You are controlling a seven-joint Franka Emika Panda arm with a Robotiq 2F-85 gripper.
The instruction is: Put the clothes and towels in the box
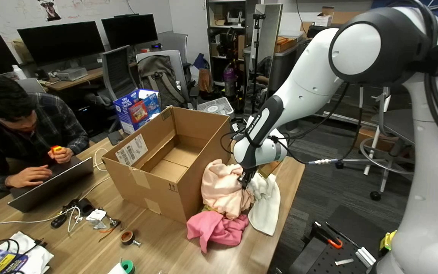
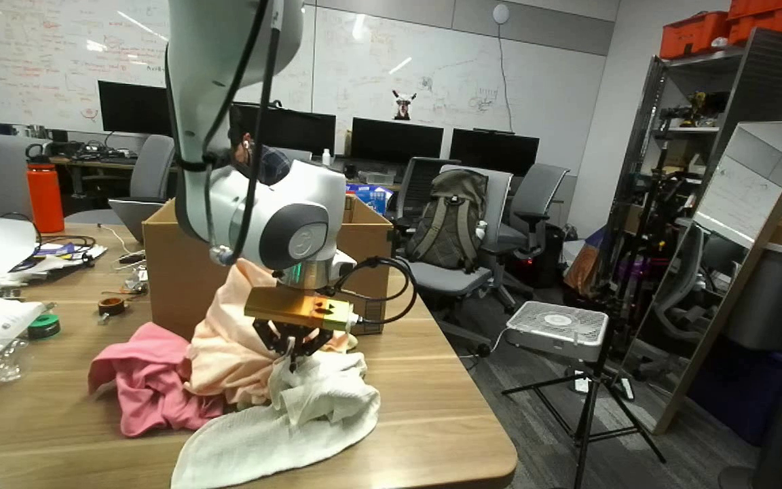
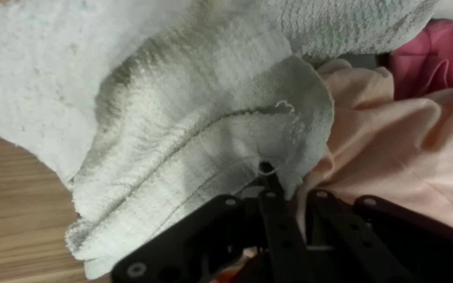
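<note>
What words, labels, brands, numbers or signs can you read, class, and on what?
"TRY THESE": blue printed box; rest unclear.
"FRANKA EMIKA", opening letters unclear: white robot arm.
Two upward arrows: large brown cardboard box.
Too small or blurred: rectangular white label, whiteboard writing, blue-and-white packet.

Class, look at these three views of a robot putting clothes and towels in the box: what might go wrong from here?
1. The gripper looks shut on a fold of the pale towel; how much it pinches is unclear, so the towel may slip free.
2. The peach cloth lies against that towel right beside the grip and might be dragged along.
3. The towel spreads over the table; a trailing end could snag on the box walls.
</note>
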